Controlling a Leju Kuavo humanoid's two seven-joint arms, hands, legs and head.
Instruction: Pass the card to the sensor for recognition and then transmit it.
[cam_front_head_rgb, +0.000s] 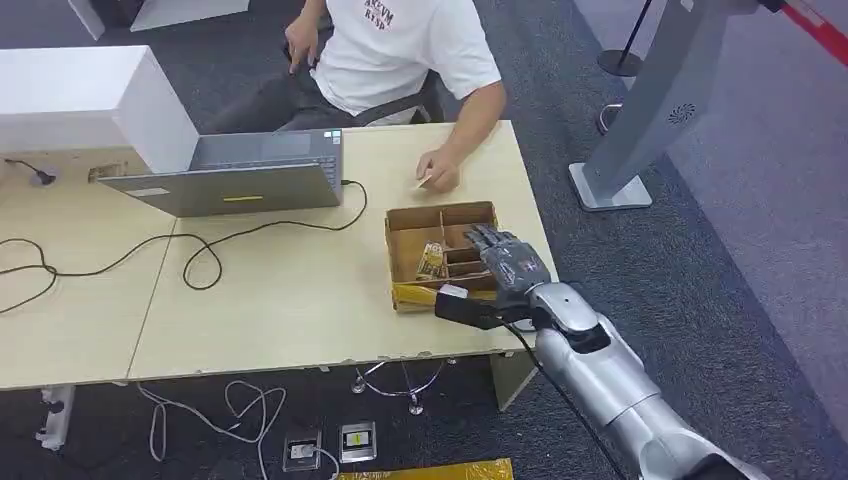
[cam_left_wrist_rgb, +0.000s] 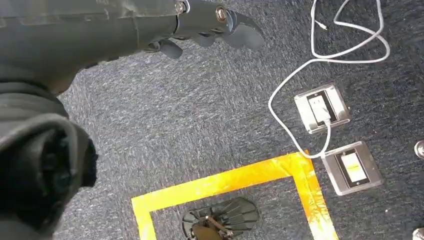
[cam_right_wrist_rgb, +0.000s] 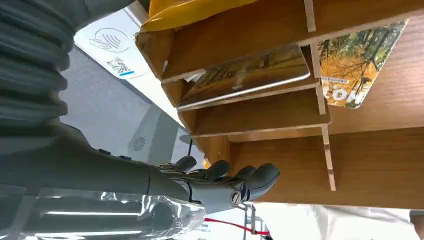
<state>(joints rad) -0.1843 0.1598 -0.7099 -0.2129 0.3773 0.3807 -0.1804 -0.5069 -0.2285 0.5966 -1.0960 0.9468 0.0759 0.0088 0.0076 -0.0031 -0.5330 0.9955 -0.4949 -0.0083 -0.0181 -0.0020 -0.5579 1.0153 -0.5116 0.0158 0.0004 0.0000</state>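
We see the right hand (cam_front_head_rgb: 508, 262) reach over the near right part of the box (cam_front_head_rgb: 405, 226), its fingers apart and a little curled, holding nothing. The left hand (cam_left_wrist_rgb: 210, 27) hangs above the carpet (cam_left_wrist_rgb: 200, 120), fingers loosely spread and empty. One card (cam_right_wrist_rgb: 247, 75) leans in a narrow slot of the box; it shows autumn trees in yellow. A second card (cam_right_wrist_rgb: 352, 62) with the same picture lies in the large left compartment, with the letters "LOM" legible on it. A person's hand (cam_front_head_rgb: 438, 170) rests on the table (cam_front_head_rgb: 290, 290) just beyond the box.
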